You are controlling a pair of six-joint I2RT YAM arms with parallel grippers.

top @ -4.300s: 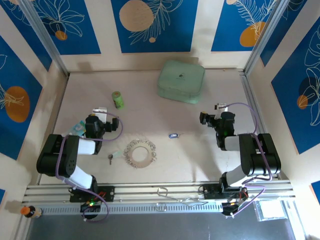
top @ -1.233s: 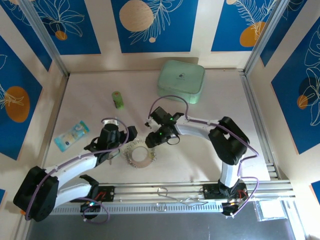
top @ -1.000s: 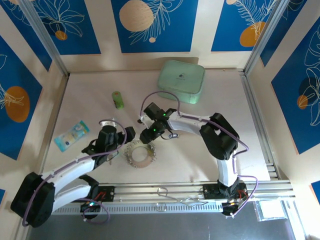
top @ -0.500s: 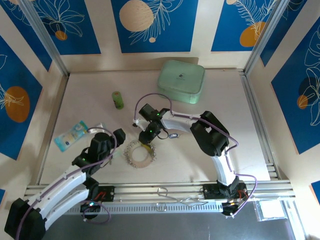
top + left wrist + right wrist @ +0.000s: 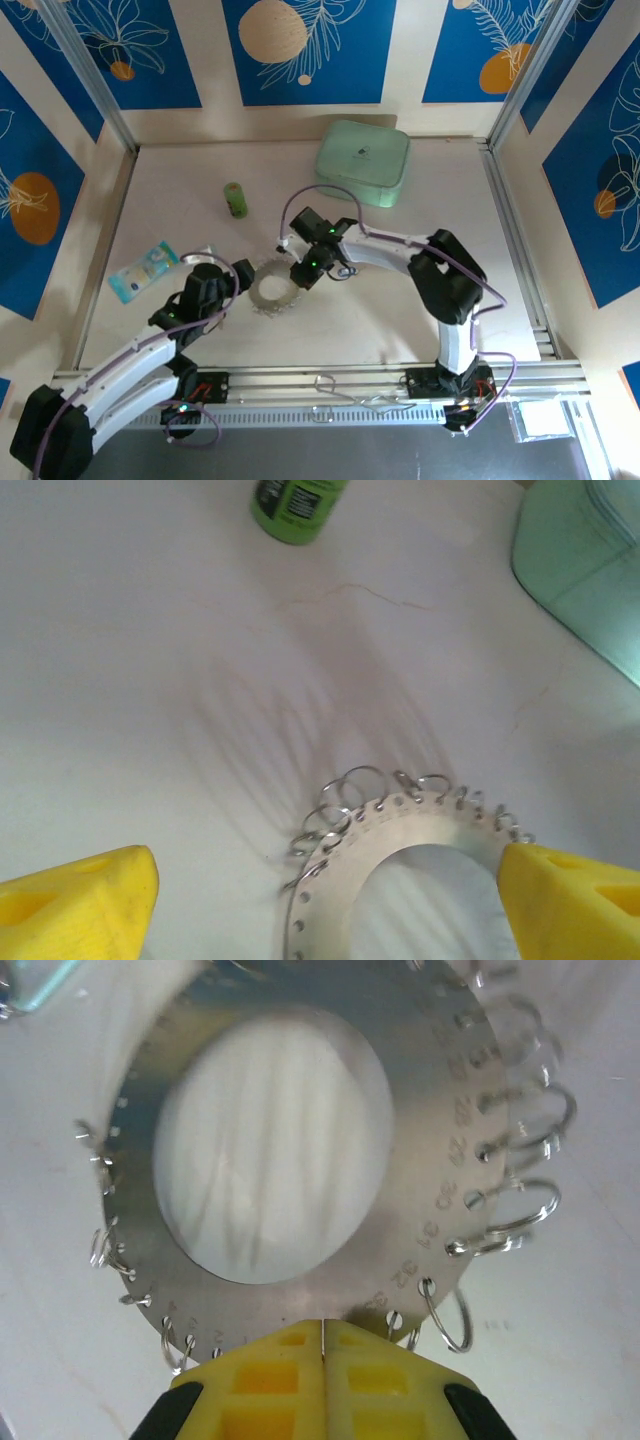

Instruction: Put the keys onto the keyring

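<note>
The keyring (image 5: 270, 288) is a flat silvery disc with a wide hole and small split rings through holes along its rim. It stands tilted just left of the table's middle. My right gripper (image 5: 304, 277) is shut on its right rim. In the right wrist view the yellow fingertips (image 5: 290, 1360) pinch the rim of the keyring (image 5: 440, 1110). My left gripper (image 5: 236, 279) hangs open at the ring's left side. Its yellow fingers (image 5: 85, 895) stand wide on either side of the keyring (image 5: 440, 825). A tiny silvery-blue key (image 5: 346, 272) lies under the right forearm. The dark-headed key is hidden.
A green cylinder (image 5: 235, 200) lies at the back left, also in the left wrist view (image 5: 297, 497). A mint-green case (image 5: 362, 162) sits at the back centre. A blue packet (image 5: 143, 270) lies by the left wall. Walls close in three sides.
My right gripper shut on the keyring's rim and tipped the ring up off the table. My left gripper drew back, then came in again at the ring's left, still open.
</note>
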